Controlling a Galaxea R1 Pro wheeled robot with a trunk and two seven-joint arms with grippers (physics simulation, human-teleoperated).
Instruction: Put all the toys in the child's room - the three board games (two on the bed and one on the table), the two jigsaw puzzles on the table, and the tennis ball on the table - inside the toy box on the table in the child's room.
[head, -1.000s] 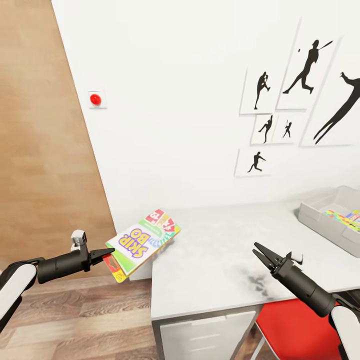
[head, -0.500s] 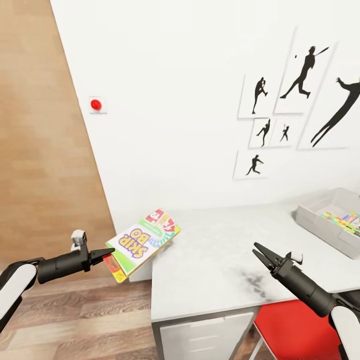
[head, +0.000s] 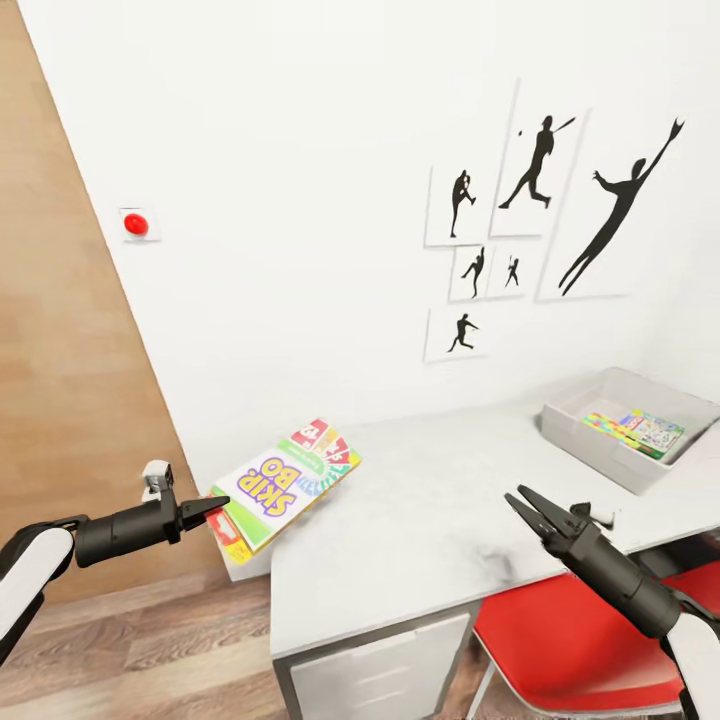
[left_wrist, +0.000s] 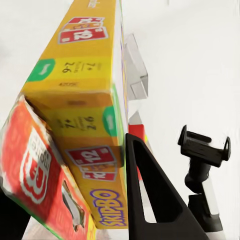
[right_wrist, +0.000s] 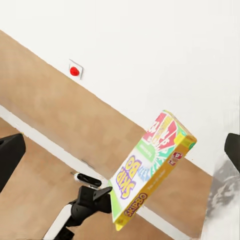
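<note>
My left gripper (head: 218, 508) is shut on the near corner of the SKIP BO board game (head: 285, 484), a green, white and red box held tilted in the air just off the table's (head: 420, 530) left end. In the left wrist view the box (left_wrist: 82, 100) runs along a finger (left_wrist: 150, 200). The right wrist view faces the box (right_wrist: 150, 172) and the left gripper (right_wrist: 104, 193). My right gripper (head: 516, 495) is open and empty over the table's front. The toy box (head: 590, 447) stands at the far right with a jigsaw puzzle (head: 608, 420) and a printed flat box (head: 655, 432) inside.
A red and white chair (head: 570, 640) is tucked under the table below my right arm. White drawers (head: 380, 670) front the desk. A wooden panel (head: 70, 380) fills the left side, and baseball silhouettes (head: 540, 160) and a red button (head: 135, 224) hang on the white wall.
The camera has turned right, so wall, table and toy box slid left in the picture and the whole toy box shows. Both arms hold their pose, the left still gripping the SKIP BO box.
</note>
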